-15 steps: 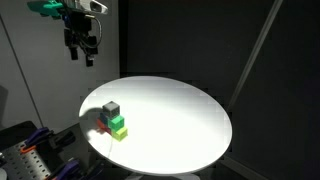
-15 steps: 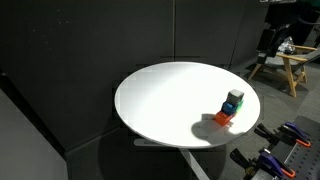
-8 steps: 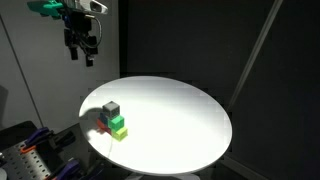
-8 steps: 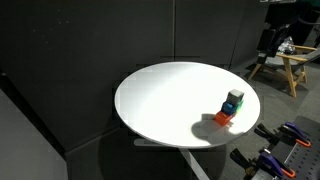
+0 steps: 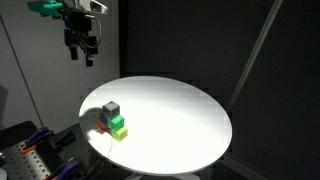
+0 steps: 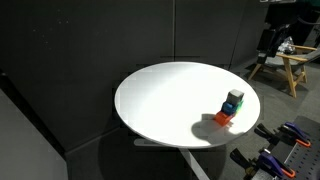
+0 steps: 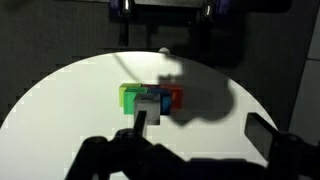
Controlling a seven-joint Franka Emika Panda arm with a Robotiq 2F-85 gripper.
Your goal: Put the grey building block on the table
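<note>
The grey building block (image 5: 111,108) sits on top of a small cluster of coloured blocks near the edge of the round white table (image 5: 180,120). It also shows in the wrist view (image 7: 150,104), between a green block (image 7: 130,97) and a blue block (image 7: 165,100), with a red one (image 7: 177,97) beside them. In an exterior view the cluster (image 6: 232,105) stands on the table (image 6: 170,100). My gripper (image 5: 80,46) hangs high above the table edge, well clear of the blocks. In the wrist view its jaws (image 7: 200,130) are open and empty.
Dark curtains surround the table. Clamps and tools lie on a bench by the table (image 5: 35,155). A wooden armchair (image 6: 285,65) stands behind the table. The gripper's shadow (image 7: 200,95) falls on the tabletop beside the blocks.
</note>
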